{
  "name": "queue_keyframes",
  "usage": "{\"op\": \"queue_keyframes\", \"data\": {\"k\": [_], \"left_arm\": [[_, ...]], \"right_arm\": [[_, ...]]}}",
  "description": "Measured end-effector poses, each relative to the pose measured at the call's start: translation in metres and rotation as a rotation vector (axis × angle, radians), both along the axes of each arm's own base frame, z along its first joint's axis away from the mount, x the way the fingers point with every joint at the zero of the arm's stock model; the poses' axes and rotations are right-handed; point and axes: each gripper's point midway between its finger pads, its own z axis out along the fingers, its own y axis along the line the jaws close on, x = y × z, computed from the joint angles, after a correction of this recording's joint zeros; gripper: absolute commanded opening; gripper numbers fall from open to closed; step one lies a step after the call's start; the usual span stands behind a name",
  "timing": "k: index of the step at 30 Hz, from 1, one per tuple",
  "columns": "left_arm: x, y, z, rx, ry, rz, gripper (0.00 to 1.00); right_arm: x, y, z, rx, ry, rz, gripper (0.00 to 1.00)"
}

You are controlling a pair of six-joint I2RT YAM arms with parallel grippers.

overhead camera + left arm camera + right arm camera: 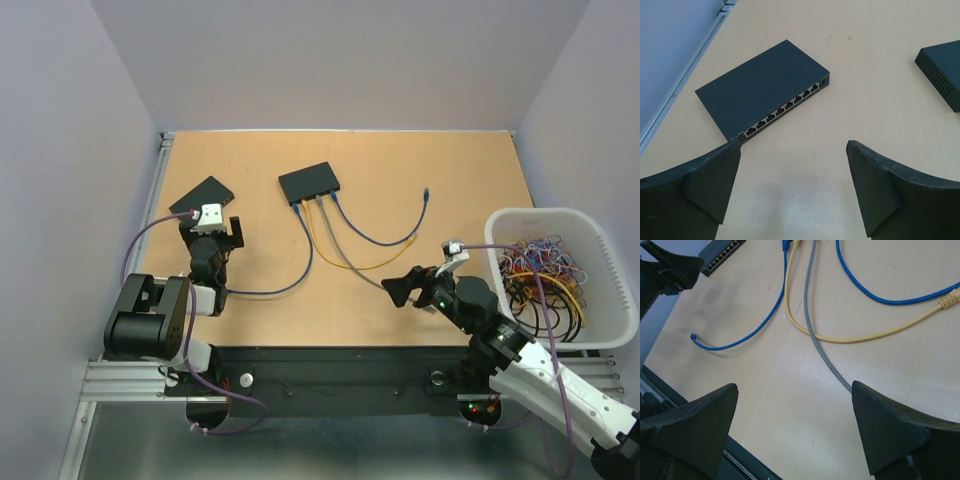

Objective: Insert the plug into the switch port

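left gripper (792,147) spread wide, empty; switch (760,92) just ahead of fingertips, ports (782,107) facing me. right gripper (794,386) spread, empty; grey cable (812,330) ends beside its right finger. i fear pinching cord behind connector: it tilts, misses port.

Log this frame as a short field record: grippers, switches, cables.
left gripper: jaws open, empty, facing left switch
right gripper: jaws open, empty, above grey cable
left switch ports: all empty
centre switch: grey cable, yellow cable plugged in
blue cable: free end lying on table
basket: cable heap
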Motion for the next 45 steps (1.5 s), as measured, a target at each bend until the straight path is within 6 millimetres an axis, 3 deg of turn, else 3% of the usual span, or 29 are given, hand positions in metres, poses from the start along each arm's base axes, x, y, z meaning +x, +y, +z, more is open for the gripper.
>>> {"op": "queue_keyframes", "data": {"k": [7, 11, 17, 20, 24, 27, 32, 34, 38, 45], "left_arm": [[-0.002, 0.003, -0.001, -0.006, -0.004, 0.018, 0.99], [-0.002, 0.005, 0.000, -0.008, -0.007, 0.022, 0.99], [-0.002, 0.005, 0.001, -0.010, -0.011, 0.024, 0.99], [-0.002, 0.005, 0.001, -0.011, -0.013, 0.024, 0.99], [-0.002, 0.005, 0.001, -0.011, -0.013, 0.024, 0.99], [-0.002, 0.005, 0.001, -0.011, -0.013, 0.025, 0.99], [-0.002, 0.005, 0.001, -0.012, -0.013, 0.025, 0.99], [-0.002, 0.005, 0.001, -0.013, -0.013, 0.025, 0.99], [-0.002, 0.005, 0.001, -0.014, -0.014, 0.025, 0.99], [-0.002, 0.005, 0.001, -0.014, -0.014, 0.025, 0.99]], "right_arm": [[0.015, -0.008, -0.025, -0.053, -0.005, -0.077, 1.00], [0.026, -0.006, -0.014, -0.090, -0.011, -0.098, 1.00], [0.054, -0.005, 0.025, -0.143, -0.100, -0.161, 1.00], [0.067, -0.010, 0.029, -0.223, -0.164, -0.194, 1.00], [0.081, -0.025, 0.034, -0.290, -0.248, -0.258, 1.00], [0.093, -0.055, 0.034, -0.324, -0.293, -0.386, 1.00], [0.104, -0.123, 0.013, -0.387, -0.279, -0.643, 1.00], [0.108, -0.141, 0.003, -0.426, -0.261, -0.692, 1.00], [0.117, -0.158, -0.015, -0.489, -0.229, -0.714, 1.00], [0.137, -0.157, -0.057, -0.528, -0.164, -0.620, 1.00]]}}
